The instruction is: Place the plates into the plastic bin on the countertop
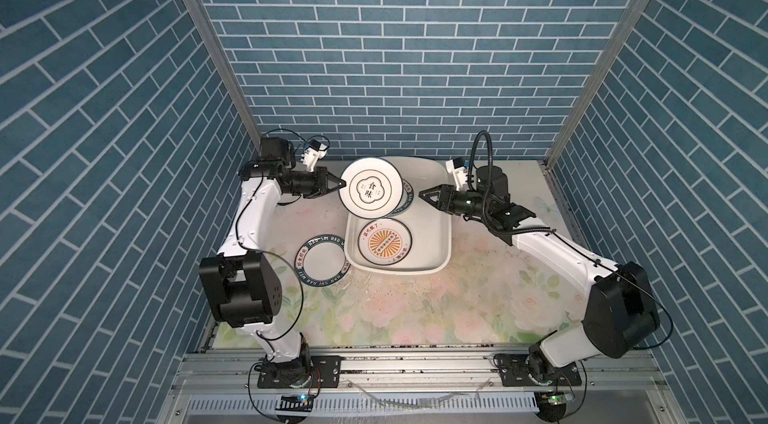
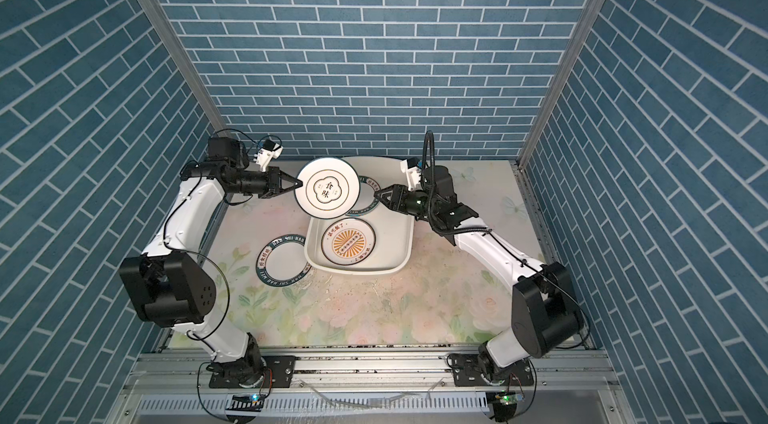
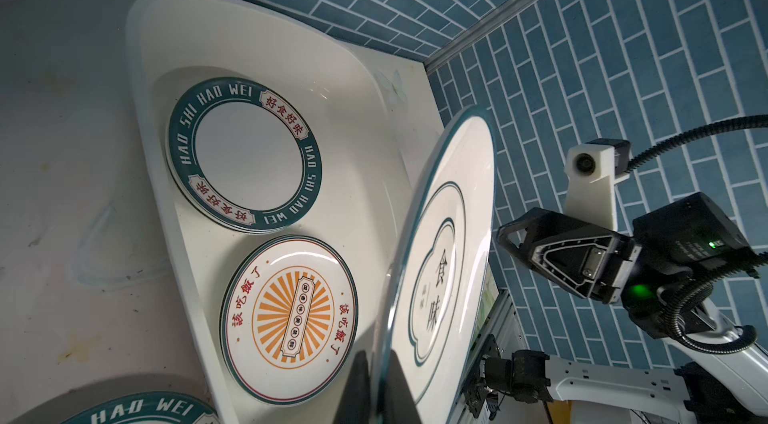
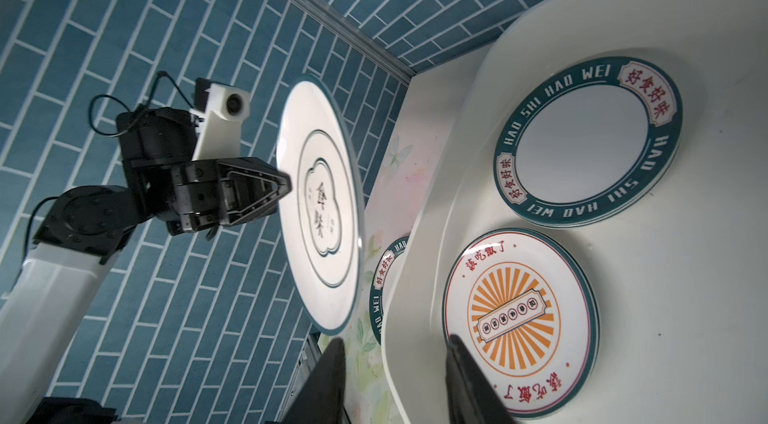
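Where visible, four plates [image 1: 371, 187], one bin [image 1: 432, 243].

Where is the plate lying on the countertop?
The green-rimmed plate lies flat on the countertop, at the bin's near left corner in both top views.

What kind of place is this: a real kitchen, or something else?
Likely a mock kitchen cell for robot tests: printed brick walls in metal frames, two arms bolted to a rail, a flower-print countertop.

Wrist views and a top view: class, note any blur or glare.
Left wrist view: left claw a dark blur, sunburst plate sharp. Right wrist view: right claw blurred likewise. In a top view: held plate washed bright.
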You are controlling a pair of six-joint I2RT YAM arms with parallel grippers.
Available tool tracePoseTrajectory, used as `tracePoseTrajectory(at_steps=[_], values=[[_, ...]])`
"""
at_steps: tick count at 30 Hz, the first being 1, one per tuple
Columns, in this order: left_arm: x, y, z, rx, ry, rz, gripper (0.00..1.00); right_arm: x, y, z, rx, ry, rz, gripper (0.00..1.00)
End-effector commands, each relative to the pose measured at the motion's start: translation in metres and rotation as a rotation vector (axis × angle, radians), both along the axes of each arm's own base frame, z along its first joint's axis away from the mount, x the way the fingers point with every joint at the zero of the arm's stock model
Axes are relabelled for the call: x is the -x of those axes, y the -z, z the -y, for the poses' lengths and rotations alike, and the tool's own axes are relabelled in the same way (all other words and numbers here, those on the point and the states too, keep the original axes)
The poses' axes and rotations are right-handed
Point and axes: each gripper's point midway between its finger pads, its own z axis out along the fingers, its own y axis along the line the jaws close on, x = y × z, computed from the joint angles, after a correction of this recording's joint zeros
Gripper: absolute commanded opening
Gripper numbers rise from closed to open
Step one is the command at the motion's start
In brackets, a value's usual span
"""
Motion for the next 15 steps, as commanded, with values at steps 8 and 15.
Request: tracePoseTrajectory(at_steps=[8,15], values=[[0.019,-0.002,0.033,0.044,0.110,0.013,0.00,0.027,-0.013,0.003,-0.017,-0.087,0.012,0.40],[0.024,-0.001,0.044,0.068,0.135,0.002,0.00,0.027,-0.009,0.004,0.008,-0.085,0.004,0.40]])
